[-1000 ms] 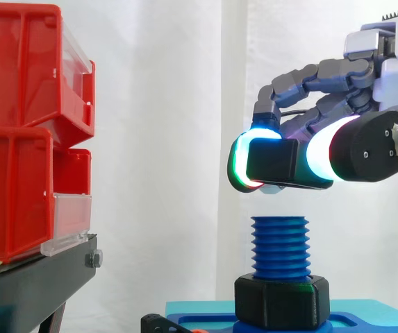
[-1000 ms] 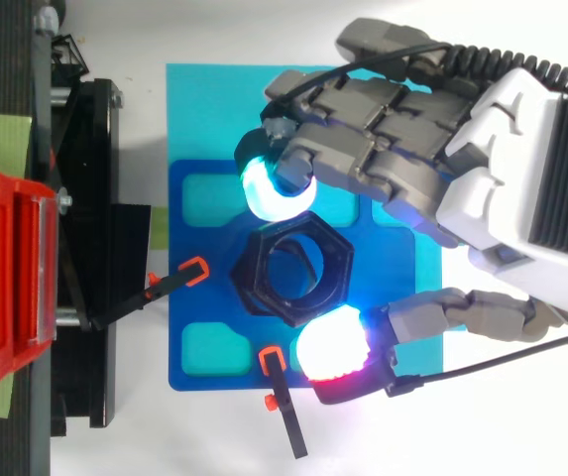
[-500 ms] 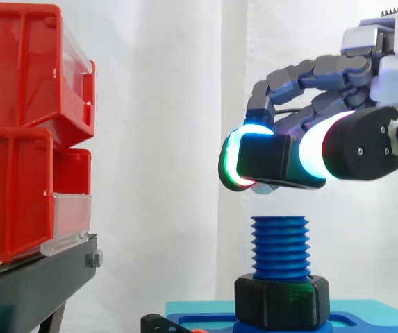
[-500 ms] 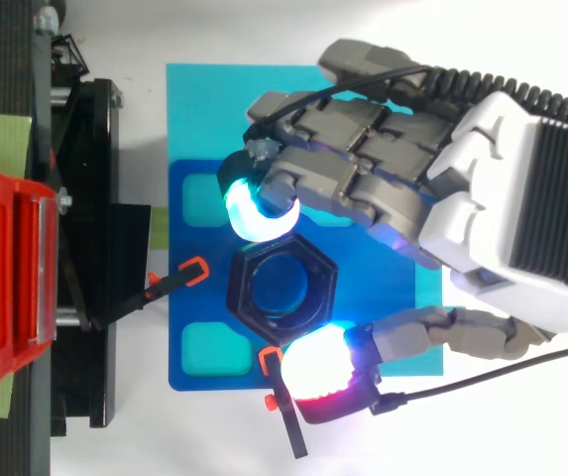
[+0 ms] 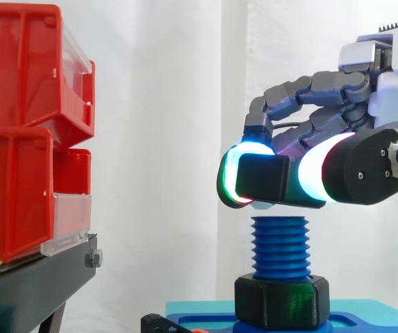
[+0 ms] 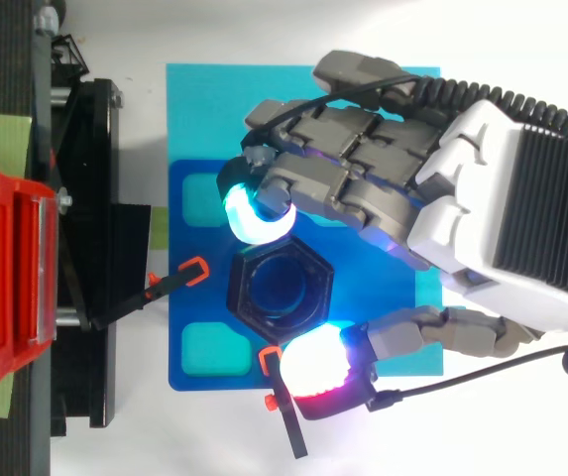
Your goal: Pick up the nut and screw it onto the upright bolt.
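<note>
A black hex nut (image 6: 236, 290) is pinched between the glowing fingertips (image 6: 254, 213) and the thumb of my hand (image 6: 482, 218). Through its hole, the top view shows the blue top of the upright bolt (image 6: 282, 288), so the nut sits centred over it. From the side, the hand (image 5: 365, 166) hovers just above the threaded blue bolt (image 5: 279, 246), and the nut shows plainly between the fingertips and the thumb. A second black nut (image 5: 280, 302) sits at the bolt's foot on the blue baseplate (image 5: 365, 322).
Red bins (image 5: 18, 132) are stacked on a black stand (image 5: 32, 291) to the left of the bolt. Two black clips with orange tips (image 6: 189, 273) lie on the baseplate's left and lower sides. A cyan mat (image 6: 204, 99) lies under the plate.
The hand has moved left and come down a little with the nut. The nut's hole, at first off to one side, now lines up over the bolt's top.
</note>
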